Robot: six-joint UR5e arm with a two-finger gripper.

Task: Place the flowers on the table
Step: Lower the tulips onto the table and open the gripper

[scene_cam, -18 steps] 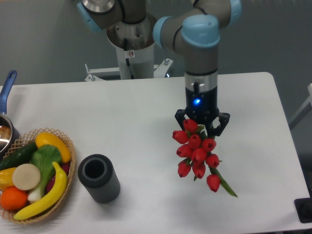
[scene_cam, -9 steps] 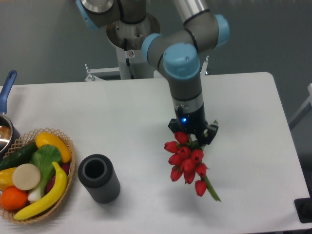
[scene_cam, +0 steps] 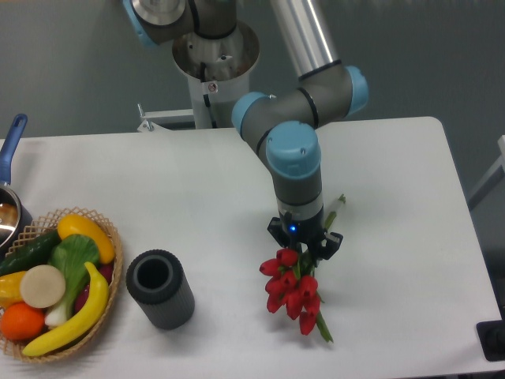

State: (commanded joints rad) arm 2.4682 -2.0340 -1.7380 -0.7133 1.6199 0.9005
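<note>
**Tulips low over the tabletop, in my grip**

My gripper (scene_cam: pixel 302 245) points straight down near the middle of the white tabletop (scene_cam: pixel 197 189), toward its front half, with a small blue light glowing on my wrist just above it. My jaws are closed on the flowers (scene_cam: pixel 292 292), holding the bunch by its stems right above the red buds. The buds hang in a tight cluster below and in front of my jaws, trailing toward the front edge, with a green leaf poking out past the lowest bud. A stem end sticks out behind me to the right. I cannot tell whether the lowest buds are touching the surface or hanging just above it.

Well apart to the left stands a dark grey ribbed cylinder (scene_cam: pixel 161 289), upright with its open top showing. Beyond it, at the left edge, sits a wicker basket (scene_cam: pixel 108 304) filled with fruit and vegetables.
</note>
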